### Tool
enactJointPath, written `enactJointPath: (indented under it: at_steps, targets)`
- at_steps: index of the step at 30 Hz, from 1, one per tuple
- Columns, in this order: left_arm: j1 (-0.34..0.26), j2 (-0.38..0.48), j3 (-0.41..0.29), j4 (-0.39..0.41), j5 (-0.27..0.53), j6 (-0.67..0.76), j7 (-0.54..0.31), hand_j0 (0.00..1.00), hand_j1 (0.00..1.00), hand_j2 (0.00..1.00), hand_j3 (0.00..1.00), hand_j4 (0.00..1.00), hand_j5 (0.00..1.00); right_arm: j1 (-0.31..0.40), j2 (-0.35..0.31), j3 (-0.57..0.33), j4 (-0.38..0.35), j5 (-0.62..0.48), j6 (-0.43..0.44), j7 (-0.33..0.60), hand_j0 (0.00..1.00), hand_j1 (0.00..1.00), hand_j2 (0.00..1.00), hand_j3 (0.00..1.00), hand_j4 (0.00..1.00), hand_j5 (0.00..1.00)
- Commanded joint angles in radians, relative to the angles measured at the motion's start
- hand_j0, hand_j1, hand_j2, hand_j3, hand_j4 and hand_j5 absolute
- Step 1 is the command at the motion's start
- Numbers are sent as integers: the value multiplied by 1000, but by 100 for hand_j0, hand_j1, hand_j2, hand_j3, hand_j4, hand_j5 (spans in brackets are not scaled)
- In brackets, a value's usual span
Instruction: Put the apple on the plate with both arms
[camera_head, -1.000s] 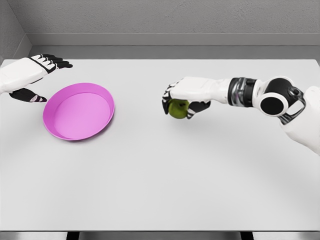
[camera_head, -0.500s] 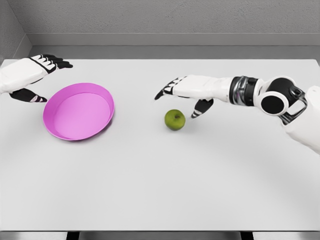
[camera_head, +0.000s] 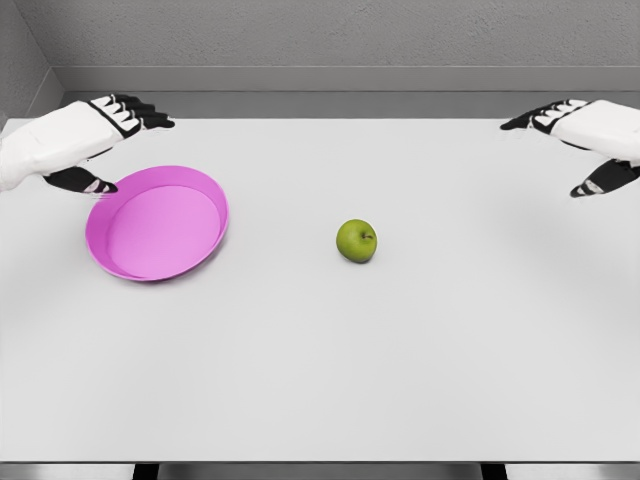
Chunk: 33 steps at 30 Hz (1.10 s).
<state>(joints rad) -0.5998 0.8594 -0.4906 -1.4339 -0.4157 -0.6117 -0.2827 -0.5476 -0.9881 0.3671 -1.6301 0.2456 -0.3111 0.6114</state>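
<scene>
A green apple (camera_head: 357, 241) sits alone on the white table (camera_head: 400, 360), right of the middle, with nothing touching it. To its left lies a pink plate (camera_head: 158, 222), empty. My left hand (camera_head: 108, 145) hovers over the plate's far left rim, fingers spread and holding nothing. My right hand (camera_head: 572, 148) is at the far right edge of the view, well away from the apple, fingers spread and empty.
The table's far edge stops short of a grey wall (camera_head: 330, 40) at the back. The table's front edge runs along the bottom of the view.
My right hand let go of the apple and pulled back to the far right edge. The apple rolled slightly right and settled. My left hand shifted a little right toward the plate.
</scene>
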Motion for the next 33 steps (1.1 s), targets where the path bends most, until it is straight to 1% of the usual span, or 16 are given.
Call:
enactJointPath:
  at_steps: [1, 2, 4, 5, 6, 8, 9, 11, 15, 17, 19, 23, 25, 28, 31, 33]
  targets:
    - [-3, -43, -60, -108, -5, 1, -59, 100, 100, 100, 100, 100, 100, 0, -4, -34, -57, -5, -31, -1, 100, 100, 100, 100, 100, 100]
    - [-41, -78, -100, -131, -6, 1, -111, 100, 100, 100, 100, 100, 100, 3, -14, -34, -67, -5, -33, -1, 100, 100, 100, 100, 100, 100]
    - [-136, -141, -224, -148, -25, 1, -144, 100, 100, 100, 100, 100, 100, 34, -17, -36, -59, -5, -33, -1, 100, 100, 100, 100, 100, 100]
    - [-147, -184, -249, -157, -28, 1, -182, 100, 100, 100, 100, 100, 100, 35, -21, -34, -57, -5, -33, -1, 100, 100, 100, 100, 100, 100]
    - [-159, -224, -256, -158, -34, 1, -219, 100, 100, 100, 100, 100, 100, 60, -23, -36, -51, -6, -33, -1, 100, 100, 100, 100, 100, 100]
    - [-196, -278, -307, -155, -48, 1, -273, 100, 100, 100, 100, 100, 100, 92, -43, -37, -47, -6, -34, -1, 100, 100, 100, 100, 100, 100]
    - [-212, -304, -330, -152, -60, 1, -279, 100, 100, 100, 100, 100, 100, 126, -46, -37, -47, -6, -33, -1, 100, 100, 100, 100, 100, 100]
    - [-245, -347, -378, -151, -100, 1, -322, 100, 100, 100, 100, 100, 100, 138, -57, -37, -44, -6, -34, -1, 100, 100, 100, 100, 100, 100]
    - [-308, -418, -407, -134, -187, 1, -326, 100, 100, 100, 100, 100, 100, 170, -57, -36, -44, -6, -34, -1, 100, 100, 100, 100, 100, 100]
    - [-340, -451, -436, -94, -193, 1, -328, 100, 100, 100, 100, 100, 100, 170, -55, -37, -42, -6, -34, -1, 100, 100, 100, 100, 100, 100]
    - [-380, -500, -462, -16, -193, 1, -328, 100, 100, 100, 100, 100, 100, 170, -57, -37, -42, -6, -34, -1, 100, 100, 100, 100, 100, 100]
    - [-428, -540, -523, 43, -190, 1, -328, 100, 100, 100, 100, 100, 100, 173, -55, -39, -51, -6, -37, -1, 100, 100, 100, 100, 100, 100]
    - [-442, -540, -536, 52, -190, 1, -328, 100, 100, 100, 100, 100, 100, 172, -52, -39, -51, -6, -37, -1, 100, 100, 100, 100, 100, 100]
    - [-474, -540, -599, 52, -192, 1, -328, 100, 100, 100, 100, 100, 100, 164, -44, -42, -50, -6, -34, -1, 100, 100, 100, 100, 100, 100]
    - [-479, -539, -611, 53, -193, 1, -328, 100, 100, 100, 100, 100, 100, 166, -47, -43, -42, -6, -34, -1, 100, 100, 100, 100, 100, 100]
    - [-497, -539, -654, 53, -196, 1, -328, 100, 100, 100, 100, 100, 100, 169, -43, -43, -44, -6, -34, -1, 100, 100, 100, 100, 100, 100]
